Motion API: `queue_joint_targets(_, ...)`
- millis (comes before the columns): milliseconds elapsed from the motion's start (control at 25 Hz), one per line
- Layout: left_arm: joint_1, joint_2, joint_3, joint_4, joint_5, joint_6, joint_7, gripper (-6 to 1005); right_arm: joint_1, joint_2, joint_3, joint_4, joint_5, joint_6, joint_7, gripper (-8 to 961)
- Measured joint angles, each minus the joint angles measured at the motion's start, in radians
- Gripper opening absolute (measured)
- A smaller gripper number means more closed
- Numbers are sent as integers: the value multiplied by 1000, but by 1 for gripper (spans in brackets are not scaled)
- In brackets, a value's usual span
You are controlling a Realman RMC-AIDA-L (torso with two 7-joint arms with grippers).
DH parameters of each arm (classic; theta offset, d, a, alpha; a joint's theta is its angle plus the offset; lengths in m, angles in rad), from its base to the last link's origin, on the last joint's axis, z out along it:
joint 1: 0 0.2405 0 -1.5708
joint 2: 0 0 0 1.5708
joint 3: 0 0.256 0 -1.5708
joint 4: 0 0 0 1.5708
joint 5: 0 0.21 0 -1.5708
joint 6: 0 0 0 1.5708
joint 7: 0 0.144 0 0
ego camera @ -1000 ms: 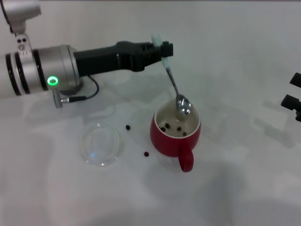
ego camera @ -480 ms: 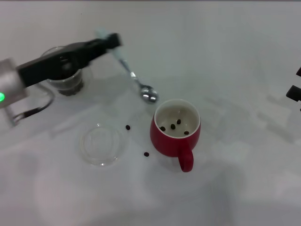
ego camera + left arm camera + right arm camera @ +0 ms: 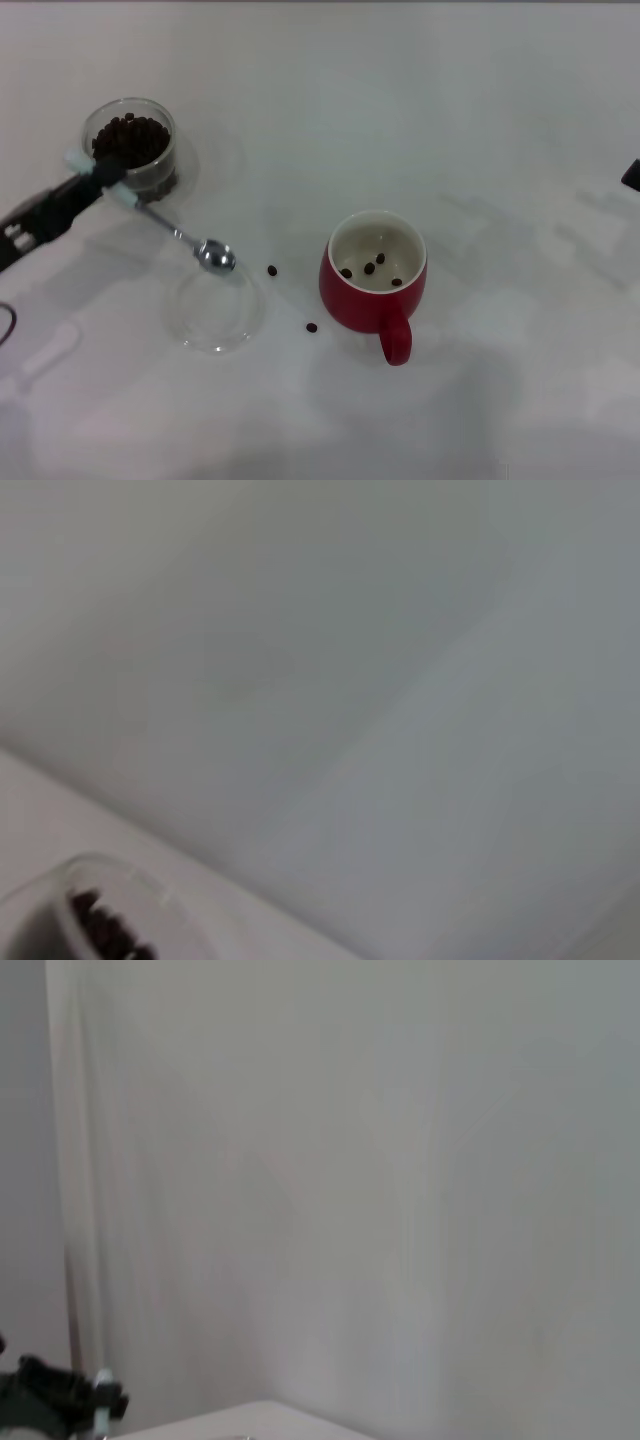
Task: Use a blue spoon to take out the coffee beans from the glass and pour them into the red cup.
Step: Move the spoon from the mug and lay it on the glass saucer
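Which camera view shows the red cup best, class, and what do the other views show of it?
The head view shows the red cup best: whole and upright, handle toward the camera, with a few coffee beans on its cream inside. The left wrist view shows only part of the glass; the right wrist view shows no cup.

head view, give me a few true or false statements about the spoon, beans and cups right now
1. The left claw holds the blue spoon by its pale handle. True.
2. The spoon's bowl sits inside the red cup. False: it hangs over the far edge of the flat glass dish, left of the cup.
3. The red cup is empty. False: a few coffee beans lie in it.
4. The glass holds a heap of beans. True.
5. Two loose beans lie on the table. True.
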Motion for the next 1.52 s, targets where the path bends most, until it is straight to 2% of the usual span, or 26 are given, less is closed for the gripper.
queue_joint_targets(200,45,-4,1,31,8,-53,4,171,2,-4,0,0,10,-3,11,598)
queue_joint_targets(400,62,-4,1,56,9,-101,11,174,-1,-6,0,0,10,-4,12,599)
queue_joint_targets(960,57,-4,1,198,37,-279,83,182,-32,-2,0,0,37,-17,13,599)
queue_joint_targets(1280,43,-5,1,283,111,-378,122,187,-37,0,-1,0,49,-18,13,599)
queue_joint_targets(1520,46,-2,-3,290,119,-371,130,190,-37,1,-4,0,49,-18,13,599)
